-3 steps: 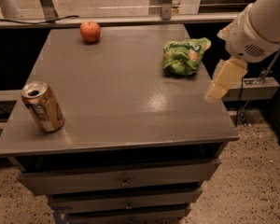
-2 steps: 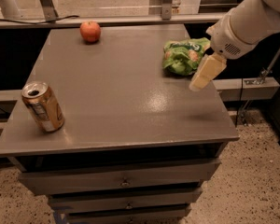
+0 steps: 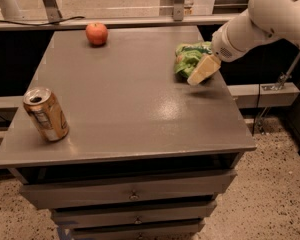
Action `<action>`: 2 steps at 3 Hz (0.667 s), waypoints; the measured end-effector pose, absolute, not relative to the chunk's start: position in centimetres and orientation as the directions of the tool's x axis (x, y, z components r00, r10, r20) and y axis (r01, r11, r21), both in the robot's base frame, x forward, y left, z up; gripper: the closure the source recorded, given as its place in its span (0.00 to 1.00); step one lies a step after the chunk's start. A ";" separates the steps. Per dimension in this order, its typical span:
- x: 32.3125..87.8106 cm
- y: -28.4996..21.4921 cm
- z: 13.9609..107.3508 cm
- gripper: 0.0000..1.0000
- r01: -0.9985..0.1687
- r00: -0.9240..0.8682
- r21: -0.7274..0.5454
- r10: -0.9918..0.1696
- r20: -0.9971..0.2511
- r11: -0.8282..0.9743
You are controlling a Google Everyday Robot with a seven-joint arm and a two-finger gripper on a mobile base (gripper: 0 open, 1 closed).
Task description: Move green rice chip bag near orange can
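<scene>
The green rice chip bag lies crumpled near the table's right edge, toward the back. The orange can stands at the table's front left, far from the bag. My gripper comes in from the upper right on a white arm. Its pale fingers sit right at the bag's front right side, partly covering it.
A red-orange apple sits at the back of the grey table, left of centre. The table has drawers below its front edge. A rail runs behind the table. The floor is speckled.
My gripper has moved left and toward the back, from beyond the table's right edge to right beside the bag. The bag, can and apple have not moved.
</scene>
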State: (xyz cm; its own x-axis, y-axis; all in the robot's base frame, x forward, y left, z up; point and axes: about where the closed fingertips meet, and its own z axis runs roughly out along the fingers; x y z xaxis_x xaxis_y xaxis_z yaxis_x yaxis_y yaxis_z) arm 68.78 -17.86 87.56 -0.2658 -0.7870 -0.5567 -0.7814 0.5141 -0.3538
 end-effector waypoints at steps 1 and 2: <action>71.9 -17.7 85.8 0.17 -0.748 -0.322 -0.304 -0.722 -0.612 0.591; 73.1 -17.7 85.6 0.39 -0.728 -0.371 -0.239 -0.662 -0.651 0.643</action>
